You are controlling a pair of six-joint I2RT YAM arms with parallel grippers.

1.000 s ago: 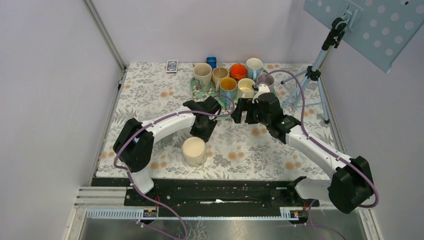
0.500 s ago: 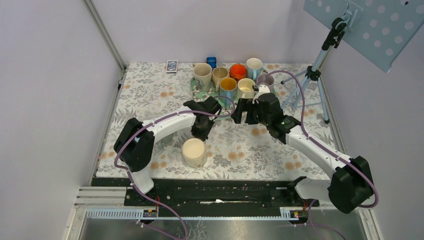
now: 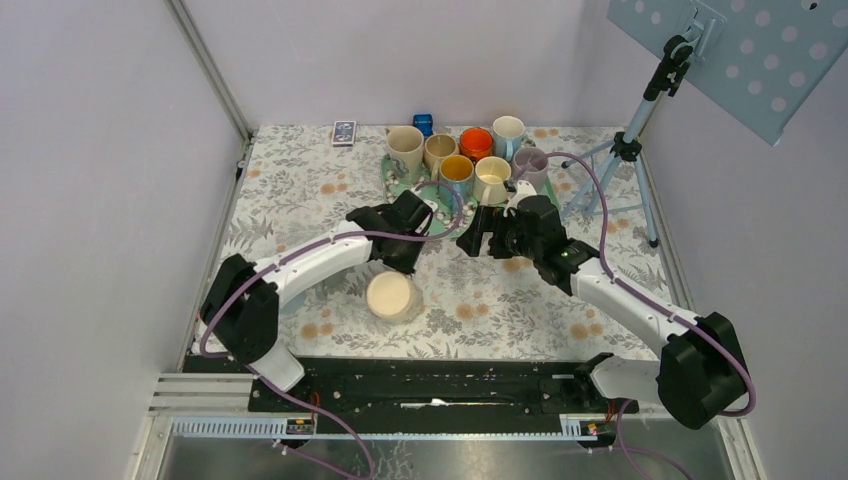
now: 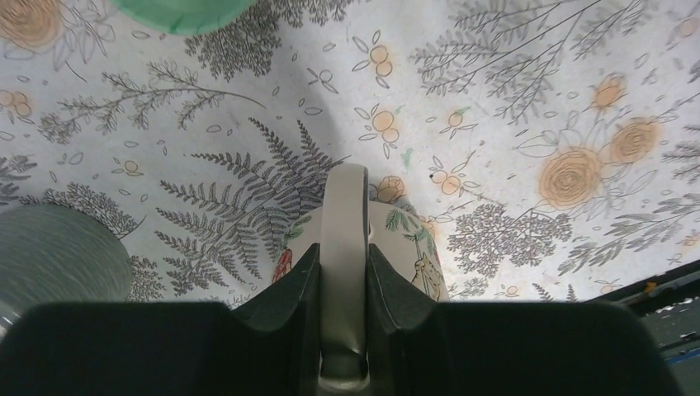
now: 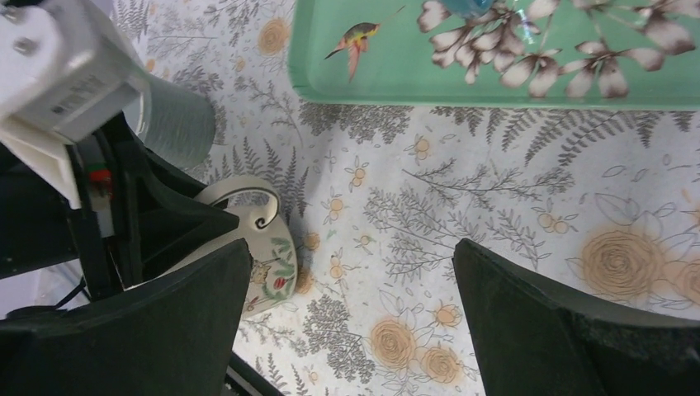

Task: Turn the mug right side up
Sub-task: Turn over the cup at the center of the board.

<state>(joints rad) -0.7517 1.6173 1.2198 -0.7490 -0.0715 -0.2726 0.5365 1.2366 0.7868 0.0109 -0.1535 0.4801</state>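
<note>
One cream mug (image 3: 392,297) at 6 o'clock on the floral table (image 3: 300,190), looking tipped off upright, a pale round face turned to the overhead camera; rim or base, cannot tell. Pinched narrow on its handle (image 4: 344,206), the left gripper (image 4: 344,256): two fingers (image 4: 289,289), one pressed to each side of that single loop, with painted flowers and a little animal showing on the mug wall just beyond. At 2 o'clock from the mug and apart from it, the right gripper (image 5: 351,330), spread wide, holding nothing, both black pads well apart over bare cloth. Up at 12 o'clock, seven other mugs (image 3: 476,142) bunched on and beside one green tray (image 5: 495,74), openings up: beige, tan, orange, white, yellow, cream, lilac. Behind them, one small blue object (image 3: 423,124); at 11 o'clock, one patterned card (image 3: 343,132). Far out at 2 o'clock, one tripod (image 3: 625,150) standing inside the table's edge. Two arms, both reaching toward the middle.
</note>
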